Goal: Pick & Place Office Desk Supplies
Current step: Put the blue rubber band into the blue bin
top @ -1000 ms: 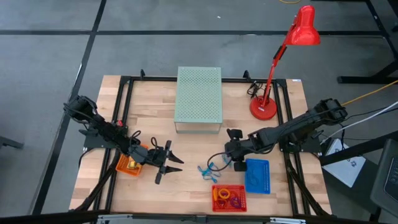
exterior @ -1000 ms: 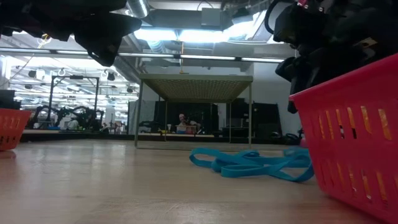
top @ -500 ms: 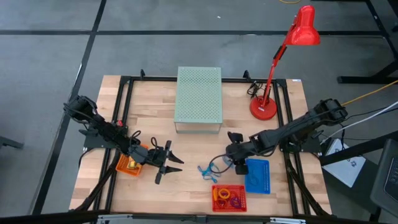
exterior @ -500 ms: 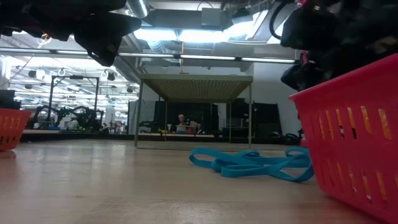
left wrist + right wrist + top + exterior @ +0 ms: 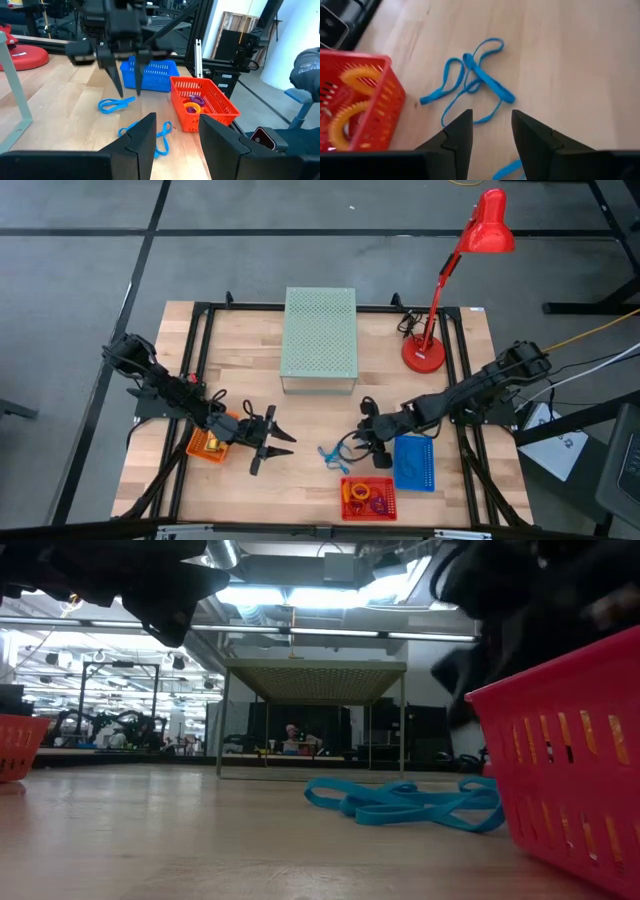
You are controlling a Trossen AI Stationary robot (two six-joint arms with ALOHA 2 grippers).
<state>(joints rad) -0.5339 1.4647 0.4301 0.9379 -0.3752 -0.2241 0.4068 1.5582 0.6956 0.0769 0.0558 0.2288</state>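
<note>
Over the last second we see the right hand [image 5: 352,443] slide left along the bench [image 5: 240,360], away from the blue basket [image 5: 414,462] and toward the blue rubber bands [image 5: 333,452] lying in the middle near the front edge. It now sits just at the right end of that tangle; from its own wrist view the two fingers [image 5: 457,132] stand apart with nothing between them, and the loops [image 5: 470,82] lie flat on the wood just ahead. From the left wrist view its fingers point down over a separate loop [image 5: 116,104]. We read this as the approach to a pick, with the bands not yet gripped. The left hand [image 5: 270,440] has not shifted: it waits just right of the orange basket [image 5: 207,444], which holds yellow pieces, its fingers parted and empty. The red basket [image 5: 368,497] at the near edge already holds orange and purple rings. The bands look like the last loose supplies, and thin flat loops may slip a pinch.
</note>
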